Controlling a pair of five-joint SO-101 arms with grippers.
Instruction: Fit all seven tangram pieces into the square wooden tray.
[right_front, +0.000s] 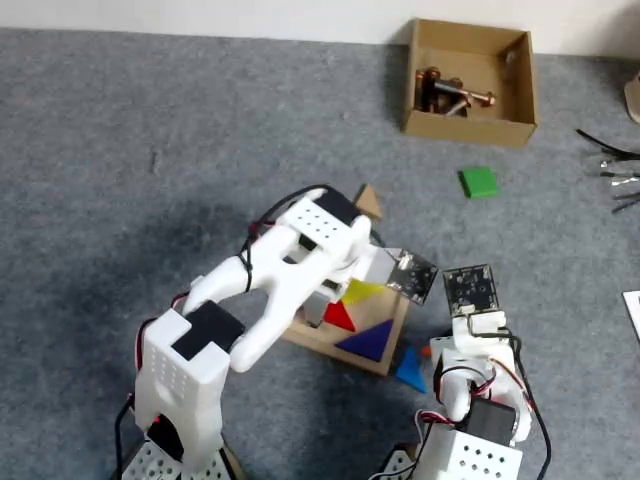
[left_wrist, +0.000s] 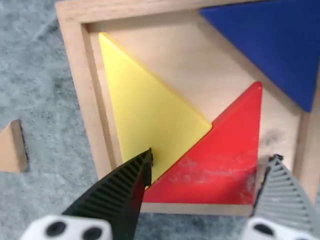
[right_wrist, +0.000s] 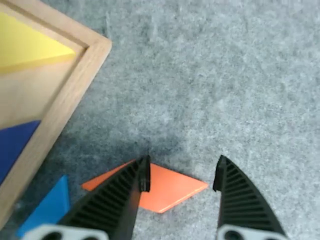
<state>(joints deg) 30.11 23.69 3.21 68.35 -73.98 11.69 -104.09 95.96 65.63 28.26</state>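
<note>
From above, the tray (right_front: 345, 357) sits under the left arm, with a green piece (right_front: 478, 182) well apart. At the left wrist, the left end effector (left_wrist: 211, 157) hangs released over the tray's yellow triangle (left_wrist: 150, 120) and red triangle (left_wrist: 225, 177). At the right wrist, the right end effector (right_wrist: 182, 169) is spread wide above an orange piece (right_wrist: 167, 191).

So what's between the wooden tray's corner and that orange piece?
A light blue piece, on the grey carpet between the tray and the orange piece, as the right wrist view shows.

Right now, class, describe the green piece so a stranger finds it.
Find the cardboard box at the far edge of the carpet. Just nearer, on bare carpet, lies the green piece. It alone is green and square, away from the tray.
</note>
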